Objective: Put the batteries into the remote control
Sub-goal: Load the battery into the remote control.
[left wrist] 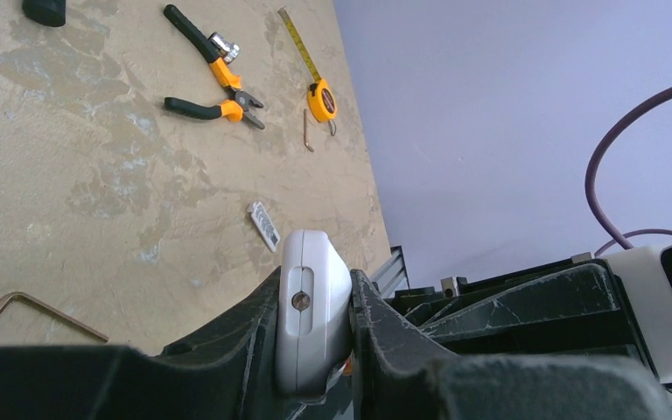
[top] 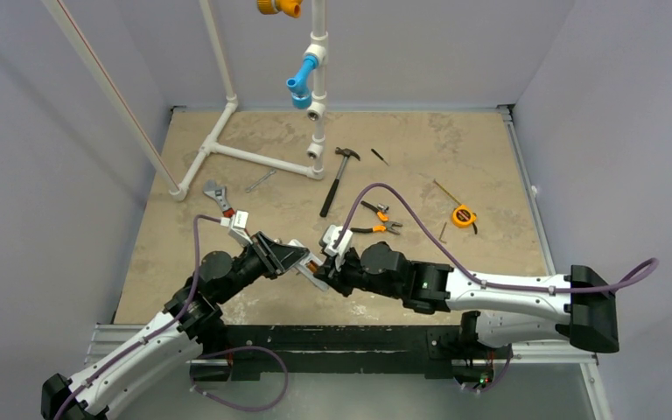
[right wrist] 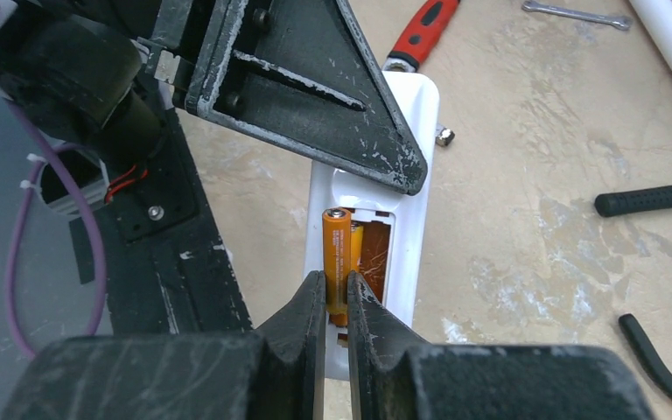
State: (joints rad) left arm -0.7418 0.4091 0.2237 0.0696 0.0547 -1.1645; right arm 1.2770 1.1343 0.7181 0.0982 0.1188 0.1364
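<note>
Your left gripper (left wrist: 315, 297) clamps the remote control (right wrist: 415, 227) across its thickness, recess (right wrist: 372, 249) open toward your right gripper (right wrist: 336, 293), which pinches one battery (right wrist: 336, 241) by its lower end. Likely light, rigid and slick-wrapped — grip mid-body, since the plastic remote could twist.

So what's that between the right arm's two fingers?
An orange battery, gripped by the right fingers at the open recess of the remote control; the right wrist view shows it.
</note>
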